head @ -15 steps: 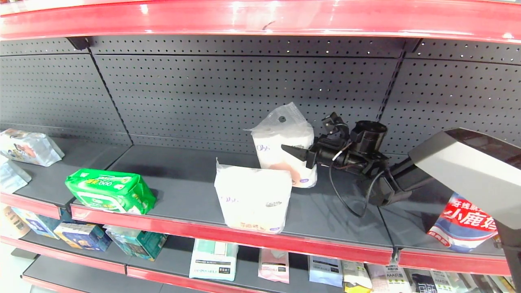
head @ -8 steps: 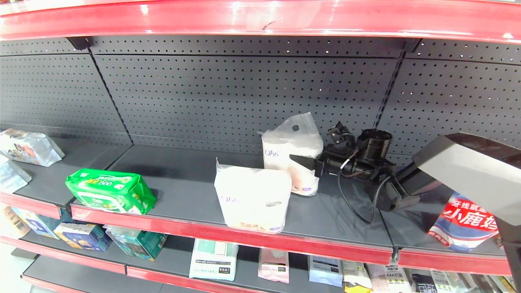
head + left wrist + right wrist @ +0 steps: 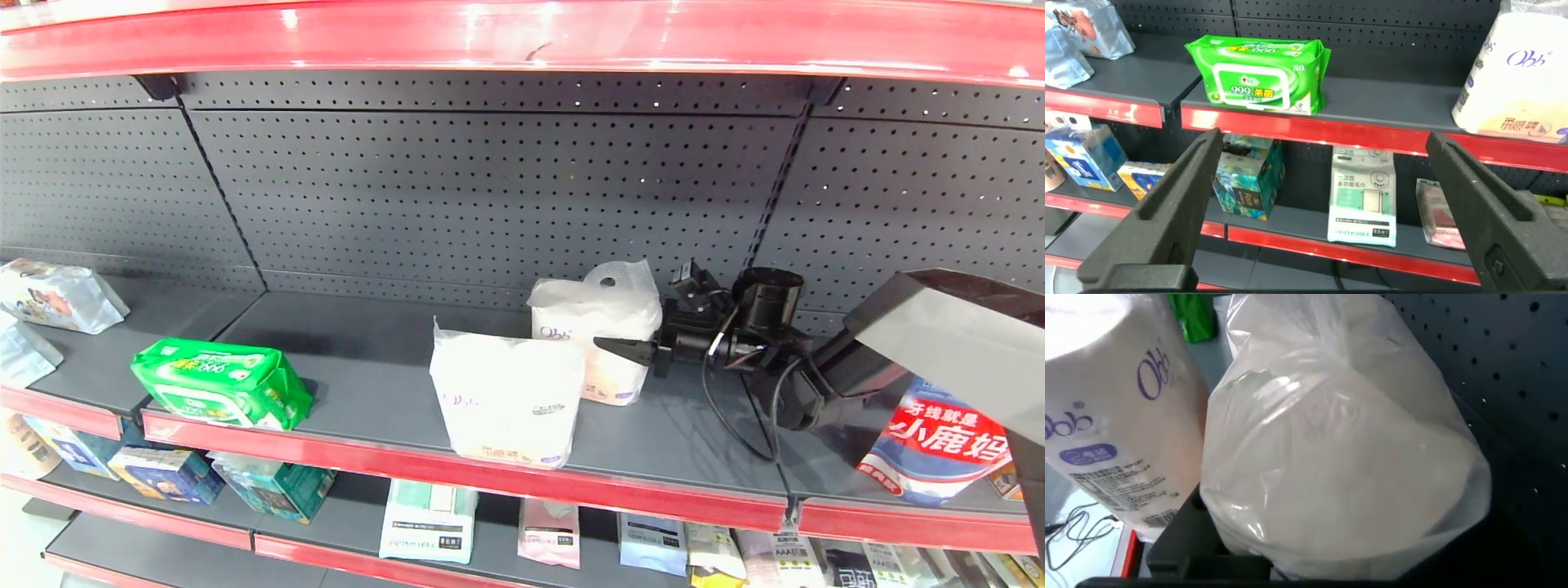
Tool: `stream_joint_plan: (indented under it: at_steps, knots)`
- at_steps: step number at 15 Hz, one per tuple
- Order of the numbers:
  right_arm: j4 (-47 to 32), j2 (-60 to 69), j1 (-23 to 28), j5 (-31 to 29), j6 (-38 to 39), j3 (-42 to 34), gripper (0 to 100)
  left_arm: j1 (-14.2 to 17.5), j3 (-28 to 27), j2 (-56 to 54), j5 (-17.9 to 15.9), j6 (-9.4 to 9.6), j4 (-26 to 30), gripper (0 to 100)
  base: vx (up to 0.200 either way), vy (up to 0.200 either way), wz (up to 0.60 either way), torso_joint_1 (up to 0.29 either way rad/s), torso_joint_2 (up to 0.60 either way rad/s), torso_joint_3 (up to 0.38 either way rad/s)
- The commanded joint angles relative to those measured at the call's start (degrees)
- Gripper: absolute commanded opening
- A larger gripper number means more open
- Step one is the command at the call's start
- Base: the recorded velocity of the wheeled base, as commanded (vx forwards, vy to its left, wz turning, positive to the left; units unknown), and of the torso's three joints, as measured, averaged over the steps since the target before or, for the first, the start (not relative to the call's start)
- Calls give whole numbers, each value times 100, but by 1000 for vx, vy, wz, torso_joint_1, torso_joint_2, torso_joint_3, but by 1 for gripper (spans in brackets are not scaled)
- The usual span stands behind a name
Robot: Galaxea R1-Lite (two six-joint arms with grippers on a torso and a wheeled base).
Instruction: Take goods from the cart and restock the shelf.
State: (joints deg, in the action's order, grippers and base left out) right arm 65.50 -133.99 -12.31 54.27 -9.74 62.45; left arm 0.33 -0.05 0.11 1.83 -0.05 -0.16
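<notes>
Lowered since a second ago, my right end effector (image 3: 624, 349) stays clenched on the tissue pack (image 3: 600, 322), now apparently resting on the shelf (image 3: 359, 359) centre-right; I'd settle it upright before releasing.

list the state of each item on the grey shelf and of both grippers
rear white plastic-wrapped tissue pack, upright, seems to rest on the grey shelf
right gripper, shut on that pack
left gripper, open, empty
front white tissue pack, upright at the front edge, free
green wipes pack, lying flat near the front edge
red-and-blue bag, upright, partly hidden
</notes>
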Motion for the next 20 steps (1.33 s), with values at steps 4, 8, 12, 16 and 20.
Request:
stream_joint_plan:
  at_steps: [4,8,12,16,20]
  knots:
    - [7,-145,-228,-127,51,276,0,2,-4,-2,2,-4,-2,100,0,0,0,0,0,0]
    - [7,-145,-412,-488,376,452,0,2,-4,-2,2,-4,-2,100,0,0,0,0,0,0]
    - [7,-163,-430,-646,473,443,0,2,-4,-2,2,5,-2,100,0,0,0,0,0,0]
    - [7,-251,-421,-839,561,443,0,2,-4,-2,2,-4,-2,100,0,0,0,0,0,0]
    - [7,-400,-579,-839,587,452,0,2,-4,-2,2,-4,-2,100,0,0,0,0,0,0]
